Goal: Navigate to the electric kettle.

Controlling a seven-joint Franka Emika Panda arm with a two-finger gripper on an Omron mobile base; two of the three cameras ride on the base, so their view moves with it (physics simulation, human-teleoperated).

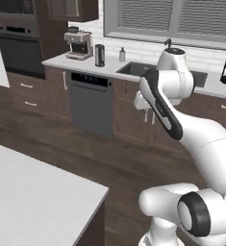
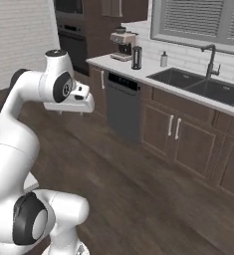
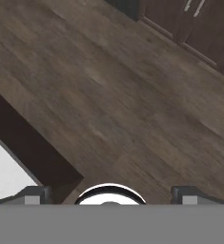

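Electric kettle [image 1: 100,55] upright on the white counter [image 1: 61,61], between the espresso machine [image 1: 78,44] and the soap dispenser [image 1: 122,55], left of the sink [image 2: 198,84] and above the dishwasher [image 1: 90,103]. Gripper [image 3: 109,196] held over wood floor [image 3: 113,95], fingertips [image 3: 33,195] set wide apart, holding nothing. No legible writing on any appliance.
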